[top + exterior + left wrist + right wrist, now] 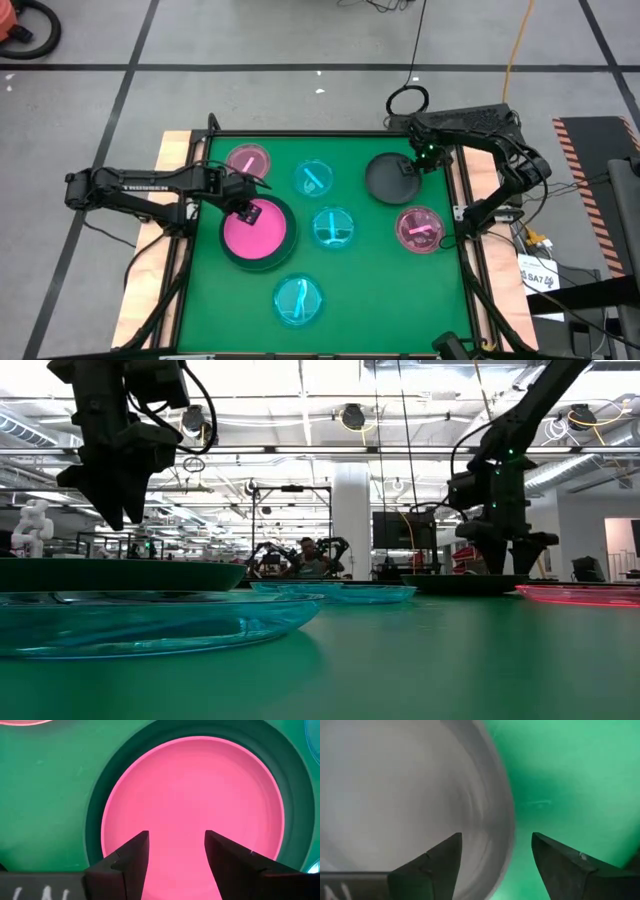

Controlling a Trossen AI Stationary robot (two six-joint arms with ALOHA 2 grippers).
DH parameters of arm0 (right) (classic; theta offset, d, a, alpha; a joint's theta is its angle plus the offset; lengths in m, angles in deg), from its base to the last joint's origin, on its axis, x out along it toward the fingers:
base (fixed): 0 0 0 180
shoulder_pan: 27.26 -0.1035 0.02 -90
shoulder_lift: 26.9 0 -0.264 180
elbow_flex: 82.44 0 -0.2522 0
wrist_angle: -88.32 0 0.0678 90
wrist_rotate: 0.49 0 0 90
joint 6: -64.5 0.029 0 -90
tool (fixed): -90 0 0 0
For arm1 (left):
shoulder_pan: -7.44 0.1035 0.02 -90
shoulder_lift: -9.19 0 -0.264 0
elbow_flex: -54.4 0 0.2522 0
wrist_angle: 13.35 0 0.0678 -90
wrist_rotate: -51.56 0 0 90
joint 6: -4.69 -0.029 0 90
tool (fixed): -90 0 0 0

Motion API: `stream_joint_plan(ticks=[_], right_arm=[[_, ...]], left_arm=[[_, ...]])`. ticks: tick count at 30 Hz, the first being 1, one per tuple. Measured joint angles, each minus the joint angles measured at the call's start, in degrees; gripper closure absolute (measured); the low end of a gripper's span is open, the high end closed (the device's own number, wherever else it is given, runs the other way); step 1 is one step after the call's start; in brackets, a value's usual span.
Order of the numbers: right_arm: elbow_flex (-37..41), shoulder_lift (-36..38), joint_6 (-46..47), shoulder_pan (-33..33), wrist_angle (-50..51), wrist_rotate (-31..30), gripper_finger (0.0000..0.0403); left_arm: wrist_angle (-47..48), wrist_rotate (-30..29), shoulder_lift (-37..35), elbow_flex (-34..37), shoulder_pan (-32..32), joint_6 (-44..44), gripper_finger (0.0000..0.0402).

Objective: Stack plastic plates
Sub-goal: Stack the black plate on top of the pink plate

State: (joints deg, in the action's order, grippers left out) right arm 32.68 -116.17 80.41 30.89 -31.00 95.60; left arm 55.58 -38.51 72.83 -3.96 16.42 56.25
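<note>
A bright pink plate (262, 234) lies inside a dark green plate (226, 250) at the mat's left. My left gripper (243, 210) hovers open above the pink plate (200, 785), clear of it in the low view (118, 510). A dark grey plate (388, 180) lies at the far right. My right gripper (420, 167) is open and low at its right rim, one finger over the plate (395, 795) and one outside over the mat. Two translucent pink plates (248, 160) (419, 229) and three cyan plates (314, 178) (333, 227) (298, 300) lie flat on the mat.
The green mat (380, 290) is framed by a black frame (468, 270). Cables (408, 100) lie on the floor past the far edge. A person (305, 555) sits far off in the room behind the table.
</note>
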Motion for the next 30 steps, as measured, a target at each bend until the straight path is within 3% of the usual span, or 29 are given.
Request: stream_joint_plan(ticks=[9,20,30], right_arm=[[0.8,0.0,1.5,-0.9,-1.9,0.8,0.0253],[0.7,0.0,3.0,-2.2,-2.2,5.5,0.0386],[-0.3,0.1,8.1,-8.1,-2.3,8.1,0.0392]], left_arm=[[0.0,-0.1,0.0,0.0,0.0,1.2,0.0204],[0.0,-1.1,0.0,0.0,0.0,2.5,0.0204],[-2.5,-2.6,0.0,0.0,0.0,7.1,0.0203]])
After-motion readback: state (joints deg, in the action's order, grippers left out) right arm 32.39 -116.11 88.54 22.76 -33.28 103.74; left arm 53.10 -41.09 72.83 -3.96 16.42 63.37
